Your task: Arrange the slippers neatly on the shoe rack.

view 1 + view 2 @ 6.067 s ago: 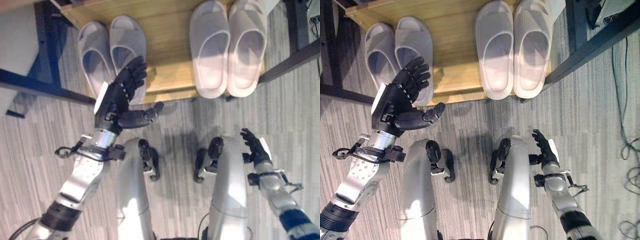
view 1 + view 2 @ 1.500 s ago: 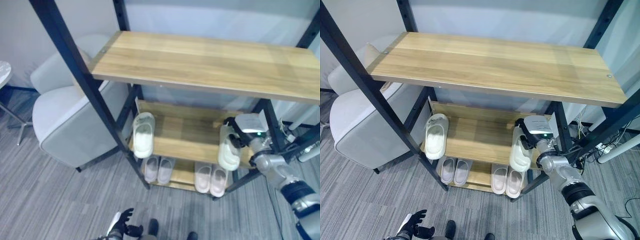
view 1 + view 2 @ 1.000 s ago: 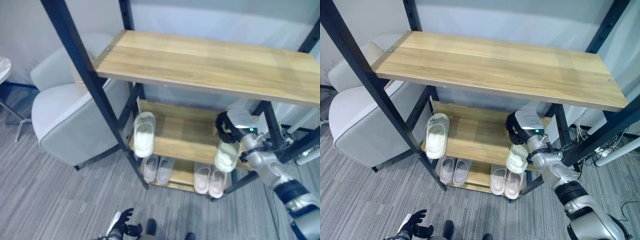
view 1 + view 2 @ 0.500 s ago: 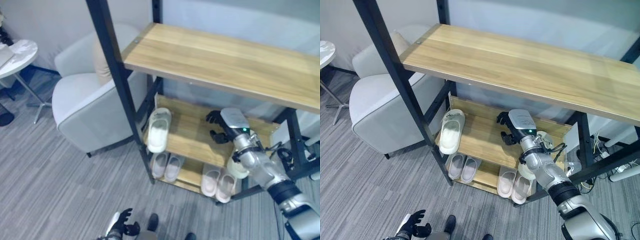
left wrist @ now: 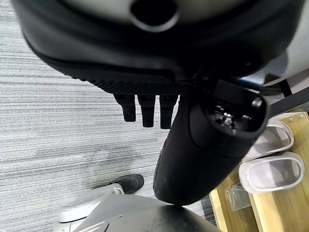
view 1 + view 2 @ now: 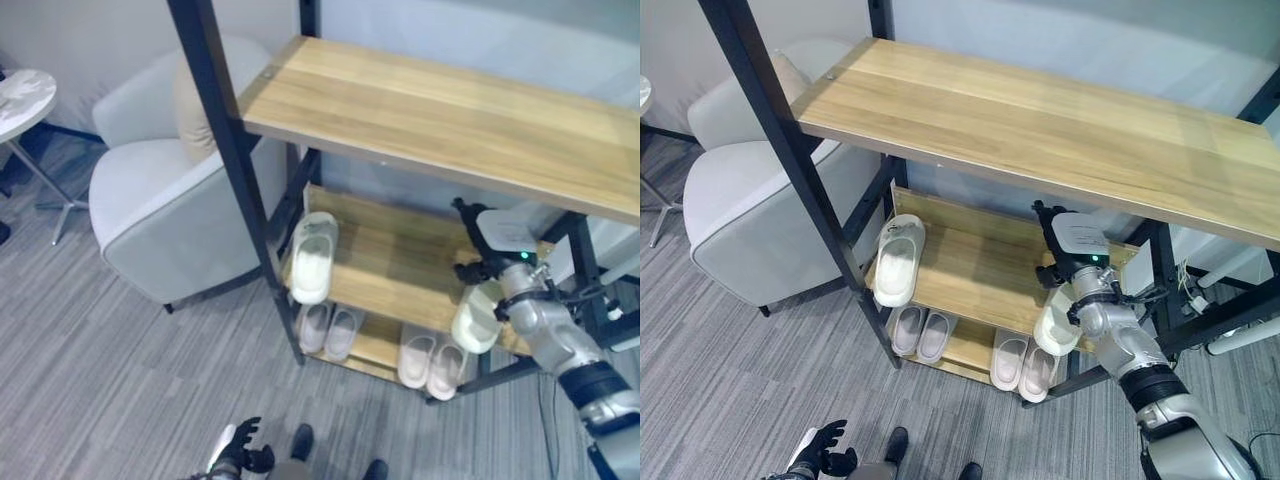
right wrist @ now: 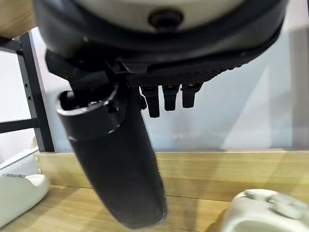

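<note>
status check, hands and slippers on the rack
Right hand open over middle shelf, holding nothing. Left hand open, low by floor. Right slipper overhangs shelf's front edge; left slipper apart. Nothing blocking.

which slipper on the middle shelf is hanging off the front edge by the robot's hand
The cream slipper at the right end, just below the right hand, overhangs the middle shelf. The other cream slipper sits at the left end.

No legible text or labels anywhere.
</note>
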Motion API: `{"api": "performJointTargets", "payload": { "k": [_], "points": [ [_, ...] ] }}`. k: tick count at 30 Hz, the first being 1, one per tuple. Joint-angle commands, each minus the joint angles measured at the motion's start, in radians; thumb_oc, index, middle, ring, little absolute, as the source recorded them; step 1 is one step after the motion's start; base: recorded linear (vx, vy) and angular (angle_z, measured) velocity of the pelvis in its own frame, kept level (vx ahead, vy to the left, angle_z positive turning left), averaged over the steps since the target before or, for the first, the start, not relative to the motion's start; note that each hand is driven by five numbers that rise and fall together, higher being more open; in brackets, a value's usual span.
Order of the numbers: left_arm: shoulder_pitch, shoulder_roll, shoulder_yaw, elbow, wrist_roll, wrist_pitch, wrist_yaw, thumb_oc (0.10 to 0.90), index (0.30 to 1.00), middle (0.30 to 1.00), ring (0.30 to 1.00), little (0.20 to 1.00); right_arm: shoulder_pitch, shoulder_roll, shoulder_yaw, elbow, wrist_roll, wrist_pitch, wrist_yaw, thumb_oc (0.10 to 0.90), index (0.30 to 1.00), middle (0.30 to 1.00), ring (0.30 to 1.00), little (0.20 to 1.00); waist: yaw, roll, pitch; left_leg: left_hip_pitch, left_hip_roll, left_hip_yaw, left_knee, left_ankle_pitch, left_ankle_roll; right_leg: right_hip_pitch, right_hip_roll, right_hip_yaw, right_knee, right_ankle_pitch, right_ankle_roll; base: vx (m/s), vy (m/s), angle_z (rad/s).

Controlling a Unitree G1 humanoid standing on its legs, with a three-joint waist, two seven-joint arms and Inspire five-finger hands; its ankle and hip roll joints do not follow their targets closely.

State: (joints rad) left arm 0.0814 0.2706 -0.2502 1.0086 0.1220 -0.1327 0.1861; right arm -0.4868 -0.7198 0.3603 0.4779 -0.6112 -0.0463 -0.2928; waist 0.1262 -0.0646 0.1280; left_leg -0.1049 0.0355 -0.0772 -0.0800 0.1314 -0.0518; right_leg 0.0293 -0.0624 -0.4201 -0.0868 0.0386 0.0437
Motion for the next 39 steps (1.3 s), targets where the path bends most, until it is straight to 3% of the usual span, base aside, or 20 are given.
{"api": "performJointTargets", "payload": {
  "k": [1,17,19,20,21,33,39],
  "points": [
    [-0.011,-0.016,-0.060,0.011,-0.011,-0.025,-0.017,0.800,0.900,0.900,0.900,0.900,-0.045,-0.093,-0.073,-0.038,-0.011,0.012,-0.058,0.800,0.900,0.900,0.900,0.900,-0.005,-0.009,-0.046,0.056,0.017,0.058,-0.007,-0.116,-0.037,0.030,-0.067,0.063,0.006,-0.080,0.090,0.00,0.003,-0.10],
    [-0.015,-0.013,-0.082,0.010,-0.006,-0.025,-0.031,0.800,0.900,0.900,0.900,0.900,-0.058,-0.090,-0.045,0.126,-0.001,0.048,-0.054,0.800,0.900,0.900,0.900,0.900,-0.007,-0.008,-0.028,0.035,0.010,0.058,-0.007,-0.109,-0.034,0.010,-0.070,0.069,0.006,-0.074,0.090,0.00,0.002,-0.03],
    [-0.018,-0.012,-0.085,0.012,-0.009,-0.026,-0.030,0.800,0.900,0.900,0.900,0.900,-0.074,-0.073,-0.020,0.177,0.020,0.045,-0.044,0.587,0.580,0.580,0.580,0.580,-0.002,-0.009,-0.028,0.033,0.009,0.058,-0.007,-0.108,-0.034,0.010,-0.071,0.068,0.006,-0.073,0.091,0.00,0.000,0.00],
    [-0.019,-0.012,-0.083,0.012,-0.011,-0.026,-0.030,0.800,0.900,0.900,0.900,0.900,-0.081,-0.068,-0.012,0.189,0.026,0.044,-0.039,0.422,0.333,0.333,0.333,0.333,-0.002,-0.009,-0.028,0.032,0.008,0.058,-0.007,-0.107,-0.035,0.009,-0.072,0.068,0.006,-0.073,0.091,0.00,0.000,0.00],
    [-0.020,-0.012,-0.087,0.009,-0.017,-0.027,-0.031,0.800,0.900,0.900,0.900,0.900,-0.091,-0.056,0.007,0.217,0.043,0.042,-0.028,0.400,0.300,0.300,0.300,0.300,0.002,-0.009,-0.028,0.031,0.007,0.058,-0.007,-0.107,-0.035,0.009,-0.072,0.067,0.005,-0.073,0.091,0.00,0.000,0.00],
    [-0.015,-0.019,-0.068,0.016,-0.036,-0.027,-0.022,0.800,0.900,0.900,0.900,0.900,-0.092,-0.021,-0.001,0.138,0.074,0.024,-0.030,0.400,0.300,0.300,0.300,0.300,0.006,-0.012,-0.029,0.033,0.007,0.054,-0.007,-0.108,-0.035,0.014,-0.076,0.060,0.007,-0.071,0.092,0.00,0.000,0.01],
    [-0.010,-0.019,-0.057,0.036,-0.039,-0.023,-0.019,0.800,0.900,0.900,0.900,0.900,-0.126,0.036,-0.008,0.037,0.096,0.006,-0.052,0.400,0.300,0.300,0.300,0.300,0.021,-0.021,-0.034,0.039,0.010,0.057,-0.007,-0.111,-0.034,0.015,-0.075,0.063,0.007,-0.071,0.091,0.00,0.000,0.00]
  ]
}}
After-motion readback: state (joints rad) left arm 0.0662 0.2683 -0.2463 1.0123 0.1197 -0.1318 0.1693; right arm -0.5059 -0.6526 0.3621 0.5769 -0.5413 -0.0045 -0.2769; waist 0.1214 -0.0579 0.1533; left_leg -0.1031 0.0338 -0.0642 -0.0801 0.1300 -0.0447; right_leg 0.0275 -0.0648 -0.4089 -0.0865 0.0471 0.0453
